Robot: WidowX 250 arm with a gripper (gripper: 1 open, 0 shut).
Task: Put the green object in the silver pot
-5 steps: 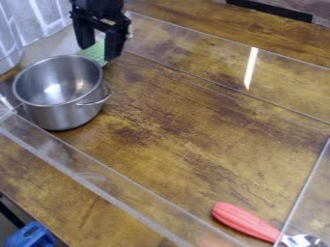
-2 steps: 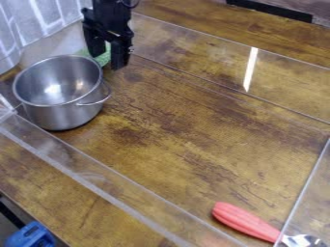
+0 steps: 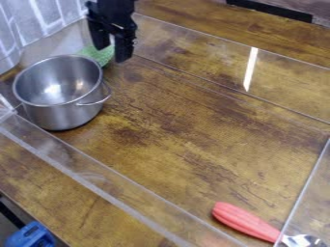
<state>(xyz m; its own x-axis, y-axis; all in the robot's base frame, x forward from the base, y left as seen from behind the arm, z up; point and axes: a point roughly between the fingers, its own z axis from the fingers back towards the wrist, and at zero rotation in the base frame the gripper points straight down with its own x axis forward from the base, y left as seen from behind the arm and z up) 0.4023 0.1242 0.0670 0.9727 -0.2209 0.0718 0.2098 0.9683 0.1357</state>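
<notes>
The silver pot (image 3: pixel 58 90) stands empty at the left of the wooden table, round and shiny with small side handles. Just behind its far rim lies the green object (image 3: pixel 96 57), a small light-green lump partly covered by the gripper. My black gripper (image 3: pixel 114 48) hangs right over it, open, fingers pointing down, with the left finger (image 3: pixel 100 41) at the lump's top edge. Whether the fingers touch it I cannot tell.
An elongated red-orange object (image 3: pixel 245 221) lies near the front right. Clear plastic walls (image 3: pixel 91 174) fence in the wooden table along the front and right. A shiny metal item shows at the bottom right corner (image 3: pixel 299 240).
The gripper has shifted a little to the right and away from the camera, staying over the green object. The pot and the red-orange object have not moved.
</notes>
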